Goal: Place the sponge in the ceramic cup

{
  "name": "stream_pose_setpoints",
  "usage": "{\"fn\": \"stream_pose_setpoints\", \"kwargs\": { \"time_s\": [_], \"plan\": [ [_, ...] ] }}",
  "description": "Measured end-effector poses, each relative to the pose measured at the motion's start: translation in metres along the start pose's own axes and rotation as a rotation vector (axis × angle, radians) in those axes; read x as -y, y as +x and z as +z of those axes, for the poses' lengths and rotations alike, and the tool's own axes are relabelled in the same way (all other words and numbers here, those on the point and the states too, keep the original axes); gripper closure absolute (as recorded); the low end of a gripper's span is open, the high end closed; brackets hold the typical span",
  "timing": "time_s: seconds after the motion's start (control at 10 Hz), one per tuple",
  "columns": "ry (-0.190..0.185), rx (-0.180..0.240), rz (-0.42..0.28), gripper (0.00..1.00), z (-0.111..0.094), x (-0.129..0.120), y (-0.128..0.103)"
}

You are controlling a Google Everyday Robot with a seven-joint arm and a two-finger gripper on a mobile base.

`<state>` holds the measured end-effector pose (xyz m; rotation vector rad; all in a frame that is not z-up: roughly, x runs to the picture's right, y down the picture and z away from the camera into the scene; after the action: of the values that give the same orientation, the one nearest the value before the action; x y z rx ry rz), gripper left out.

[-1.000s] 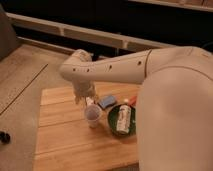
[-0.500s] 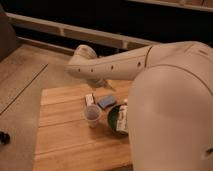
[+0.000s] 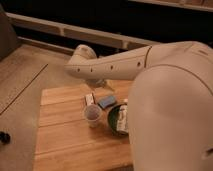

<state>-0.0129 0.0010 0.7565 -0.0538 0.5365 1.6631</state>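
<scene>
Lab-like room: wooden table (image 3: pixel 65 145), concrete floor (image 3: pixel 20 82); gripper (image 3: pixel 98 83) above table's far end.

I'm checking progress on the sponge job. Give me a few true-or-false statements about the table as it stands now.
1. The sponge lies in the cup. False: it lies on the table, just behind the cup.
2. The cup stands upright. True.
3. The green bowl stands beside the cup. True.
4. The gripper is down in the bowl. False: it hangs near the table's far edge, behind the sponge.
</scene>
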Motion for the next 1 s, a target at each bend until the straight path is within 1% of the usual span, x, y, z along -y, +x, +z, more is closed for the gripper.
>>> {"fn": "stream_pose_setpoints", "kwargs": {
  "time_s": [0.1, 0.2, 0.3, 0.4, 0.5, 0.6, 0.8, 1.0],
  "plan": [
    [-0.055, -0.038, 0.020, 0.35, 0.014, 0.003, 0.002],
    [-0.104, -0.077, 0.045, 0.35, 0.034, 0.011, 0.003],
    [-0.146, -0.111, 0.061, 0.35, 0.054, 0.023, 0.002],
    [-0.179, -0.135, 0.050, 0.35, 0.073, 0.033, -0.001],
    [-0.210, -0.150, 0.007, 0.35, 0.086, 0.037, -0.005],
    [-0.224, -0.156, -0.037, 0.35, 0.094, 0.039, -0.009],
    [-0.268, -0.155, -0.151, 0.35, 0.105, 0.033, -0.027],
    [-0.297, -0.151, -0.207, 0.35, 0.112, 0.030, -0.039]
  ]
}}
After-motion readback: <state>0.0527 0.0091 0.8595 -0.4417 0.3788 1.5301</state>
